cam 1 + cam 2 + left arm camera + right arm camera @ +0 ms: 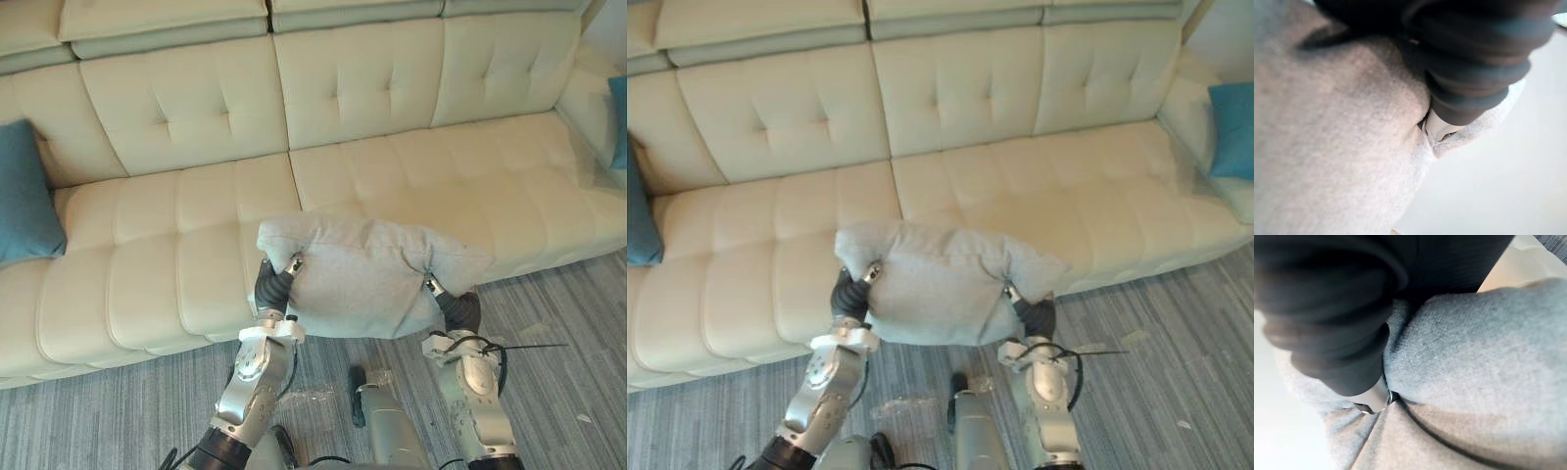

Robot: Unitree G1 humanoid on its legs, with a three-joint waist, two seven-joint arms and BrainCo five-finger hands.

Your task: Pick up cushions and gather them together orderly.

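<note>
The grey cushion [362, 274] hangs between the robot's two hands, held up off the grey carpet [568, 333] just in front of the cream sofa [392, 98]. The left hand [277, 281] has the cushion's left end. A silver finger [1437, 128] digs into the cloth there, and the fabric puckers and folds round it, so the hand is clamped on that end. The right hand [453, 305] is clamped on the opposite end in the same way, with a finger [1374, 399] buried in a deep crease (most of the other fingers are lost in the cloth). The corners of the cushion bulge up above both sets of fingers, and its middle sags a little between them.

Just past the fingertips is the front edge of the sofa seat, which the cushion overlaps from where I stand. Well out beyond the left hand's fingers, a teal cushion [24, 191] leans in the sofa's far corner. Well out beyond the right hand's fingers, a second teal cushion [1234, 127] sits at the other end.
</note>
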